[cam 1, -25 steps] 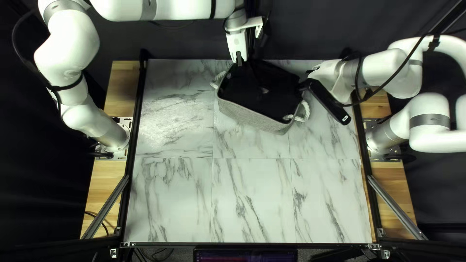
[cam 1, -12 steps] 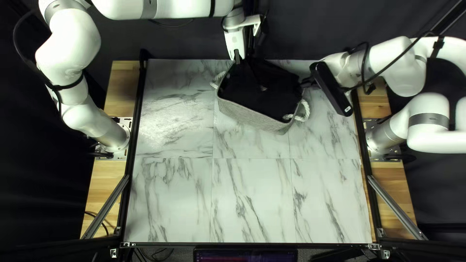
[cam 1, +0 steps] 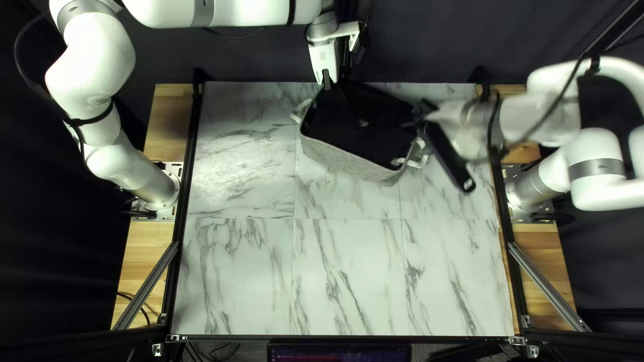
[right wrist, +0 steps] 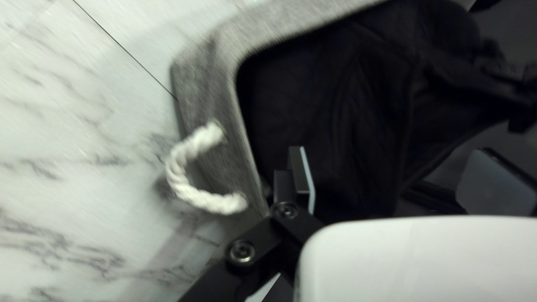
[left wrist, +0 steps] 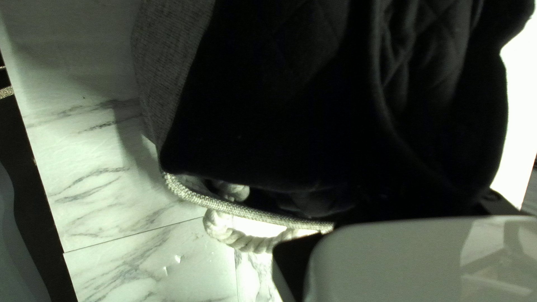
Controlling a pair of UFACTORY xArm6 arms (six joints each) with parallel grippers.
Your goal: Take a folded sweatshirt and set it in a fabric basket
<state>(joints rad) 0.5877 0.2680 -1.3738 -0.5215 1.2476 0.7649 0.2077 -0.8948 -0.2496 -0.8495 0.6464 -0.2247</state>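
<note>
A black sweatshirt (cam 1: 359, 127) lies in and over the grey fabric basket (cam 1: 349, 161) near the table's far edge. My left gripper (cam 1: 327, 79), at the basket's far left corner, is shut on the cloth, which rises to it in a peak. Dark cloth (left wrist: 291, 95) fills the space ahead of this gripper in the left wrist view and hides its grip. My right gripper (cam 1: 417, 119) hangs blurred at the basket's right end. In the right wrist view the right gripper (right wrist: 380, 184) stands open over the basket, one finger (right wrist: 299, 170) just inside the rim (right wrist: 249, 151).
White rope handles (cam 1: 419, 155) stick out at both ends of the basket. Bare marble table (cam 1: 349, 275) stretches from the basket toward the near edge. Black rails (cam 1: 184, 214) border the table's sides.
The right arm first drew back to the right, then swung toward the basket, and its black camera bar now sits lower in the top left view. Left arm and basket look nearly still.
</note>
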